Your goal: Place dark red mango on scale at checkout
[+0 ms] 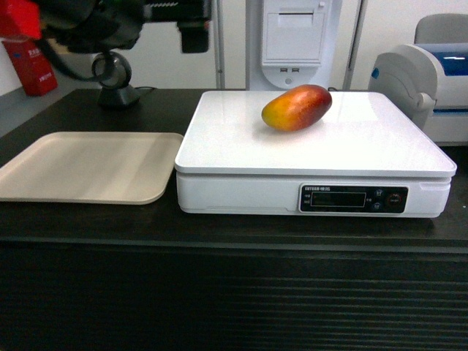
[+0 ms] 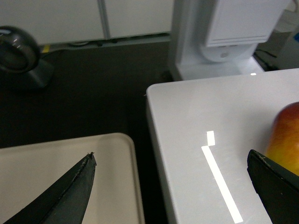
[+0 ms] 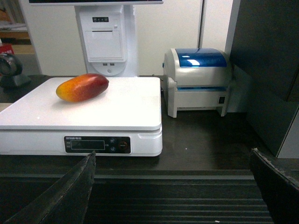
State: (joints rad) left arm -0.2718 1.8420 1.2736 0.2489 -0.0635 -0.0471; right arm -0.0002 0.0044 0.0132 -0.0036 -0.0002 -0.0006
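Observation:
The dark red mango [image 1: 297,107] lies on its side on the flat white top of the scale [image 1: 241,146], toward the back, with nothing holding it. The scale stands on the black checkout counter [image 1: 219,234]. In the left wrist view my left gripper [image 2: 170,156] is open and empty above the gap between tray and scale, and the mango [image 2: 286,137] is just beyond its right finger. My right gripper [image 3: 173,154] is open and empty, low in front of the counter's ribbed face, with the mango [image 3: 82,87] and scale [image 3: 117,112] ahead to its left.
A beige tray [image 1: 88,167] lies left of the scale. A white-and-blue printer [image 3: 198,79] stands to the right, a white terminal post [image 1: 292,40] behind, and a round black scanner stand [image 1: 113,77] at the back left. My left arm [image 1: 110,22] hangs at the top left.

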